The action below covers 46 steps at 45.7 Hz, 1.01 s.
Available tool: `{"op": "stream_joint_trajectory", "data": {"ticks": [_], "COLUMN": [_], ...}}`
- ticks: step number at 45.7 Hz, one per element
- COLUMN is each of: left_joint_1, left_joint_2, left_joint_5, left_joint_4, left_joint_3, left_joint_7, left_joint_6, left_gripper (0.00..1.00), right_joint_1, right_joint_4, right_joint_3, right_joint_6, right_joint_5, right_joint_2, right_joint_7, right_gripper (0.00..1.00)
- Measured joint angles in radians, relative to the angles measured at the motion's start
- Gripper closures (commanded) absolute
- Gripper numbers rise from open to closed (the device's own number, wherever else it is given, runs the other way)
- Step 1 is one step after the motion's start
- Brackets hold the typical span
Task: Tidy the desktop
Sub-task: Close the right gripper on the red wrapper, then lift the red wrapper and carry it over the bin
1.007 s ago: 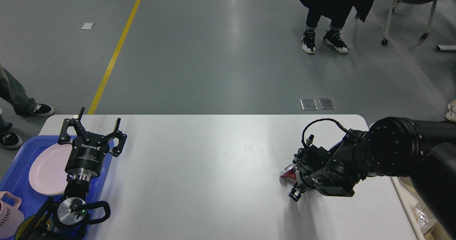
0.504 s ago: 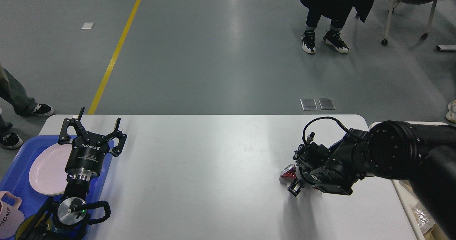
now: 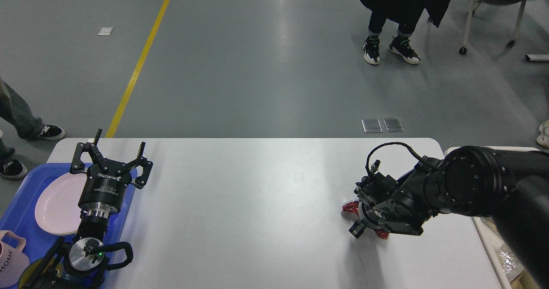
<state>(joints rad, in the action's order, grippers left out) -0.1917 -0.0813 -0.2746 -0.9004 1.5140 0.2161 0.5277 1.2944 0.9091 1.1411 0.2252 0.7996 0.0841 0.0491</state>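
- The right claw (image 3: 359, 220) is low over the large white matte worktop (image 3: 257, 203) near its right edge, pressed onto a small crumpled red-and-silver drink can (image 3: 349, 208).
- Since a second ago the can's look has changed: its silver face showed clearly to the left of the claw, and now only red slivers peek out, one on the left and one under the wrist at the near side (image 3: 381, 234). The arm has also rolled slightly.
- My reading: the claw is gathering the can, so the pick-up is under way but not proven; the piece still looks to be touching the worktop.
- Whether the right claw is wide or closed I cannot tell; its fingers are seen dark and end-on.
- The left claw (image 3: 112, 152) has not moved in that second: spread wide, holding nothing, at the left edge above the blue plastic tray (image 3: 21, 203) with its round pale pink plate (image 3: 55, 207).
- Apart from the can, the worktop's middle shows no other item.
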Motion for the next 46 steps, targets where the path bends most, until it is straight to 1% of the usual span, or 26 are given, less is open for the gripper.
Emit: {"op": "stream_joint_trajectory", "data": {"ticks": [9,14,22,32,36,42,46], "left_joint_1": [0.0,0.0,0.0,0.0,0.0,0.0,0.0], "left_joint_2": [0.0,0.0,0.0,0.0,0.0,0.0,0.0], "left_joint_5": [0.0,0.0,0.0,0.0,0.0,0.0,0.0], "left_joint_4": [0.0,0.0,0.0,0.0,0.0,0.0,0.0], "left_joint_3": [0.0,0.0,0.0,0.0,0.0,0.0,0.0], "left_joint_7": [0.0,-0.001,-0.001,-0.001,-0.001,-0.001,-0.001], "left_joint_6": [0.0,0.0,0.0,0.0,0.0,0.0,0.0], "left_gripper": [0.04,0.04,0.04,0.04,0.04,0.04,0.04], "right_joint_1": [0.033,0.096,0.284,0.502,0.621,0.793,0.887], "right_joint_4": [0.011,0.064,0.226,0.343,0.416,0.547,0.621], "right_joint_3": [-0.004,-0.005,-0.005,0.004,0.011,0.026,0.049], "right_joint_6": [0.018,0.027,0.09,0.238,0.293,0.337,0.345], "right_joint_5": [-0.059,-0.141,-0.289,-0.481,-0.54,-0.575,-0.595], "right_joint_2": [-0.01,-0.021,-0.065,-0.133,-0.169,-0.204,-0.226], "right_joint_7": [0.0,-0.004,-0.007,-0.002,-0.001,0.004,0.02], "right_gripper": [1.0,1.0,1.0,1.0,1.0,1.0,1.0]}}
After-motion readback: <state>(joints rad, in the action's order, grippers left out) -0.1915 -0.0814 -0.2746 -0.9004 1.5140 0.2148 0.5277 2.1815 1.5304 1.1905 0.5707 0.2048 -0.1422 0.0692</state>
